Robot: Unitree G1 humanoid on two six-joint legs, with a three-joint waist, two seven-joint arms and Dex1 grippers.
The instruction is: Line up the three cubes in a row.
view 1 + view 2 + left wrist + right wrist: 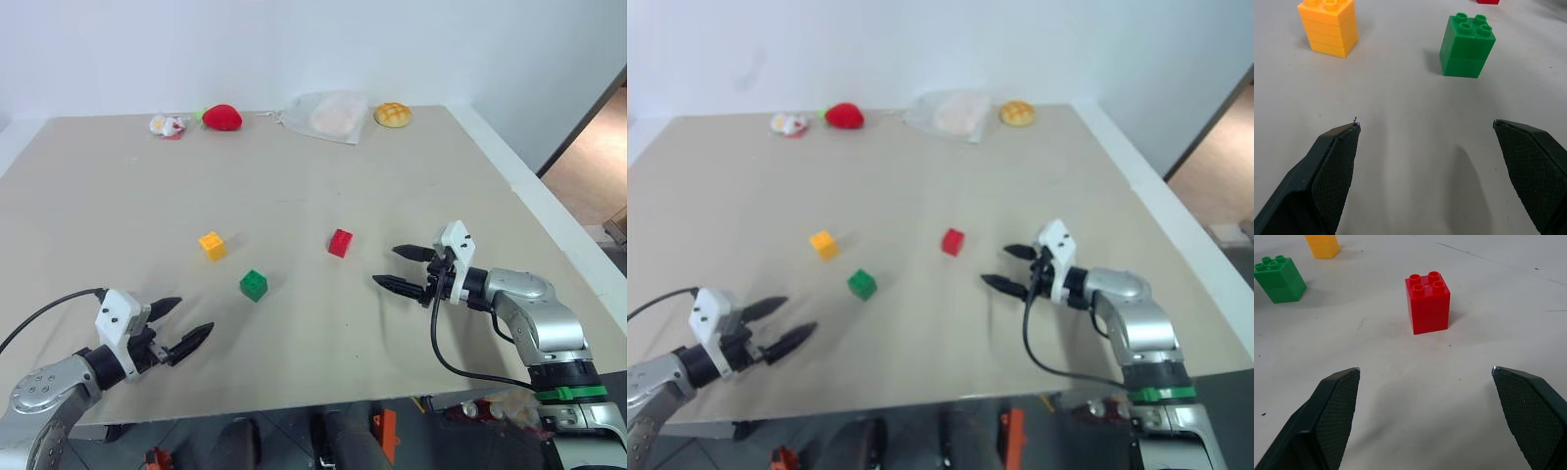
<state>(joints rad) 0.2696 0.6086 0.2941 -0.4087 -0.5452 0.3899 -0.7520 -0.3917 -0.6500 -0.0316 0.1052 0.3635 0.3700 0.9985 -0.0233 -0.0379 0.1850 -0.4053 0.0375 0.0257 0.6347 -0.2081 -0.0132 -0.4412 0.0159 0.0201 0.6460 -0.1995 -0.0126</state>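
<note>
Three studded cubes stand apart on the beige table: a yellow-orange cube, a green cube in front of it to the right, and a red cube further right. My left gripper is open near the front left, a short way from the green cube and the yellow-orange one. To the right of the red cube, my right gripper is open and points at it. Both grippers hold nothing.
Along the table's far edge lie a red strawberry toy, a small white-and-red item, a clear bag and a bun. The table's right edge drops off near the right arm.
</note>
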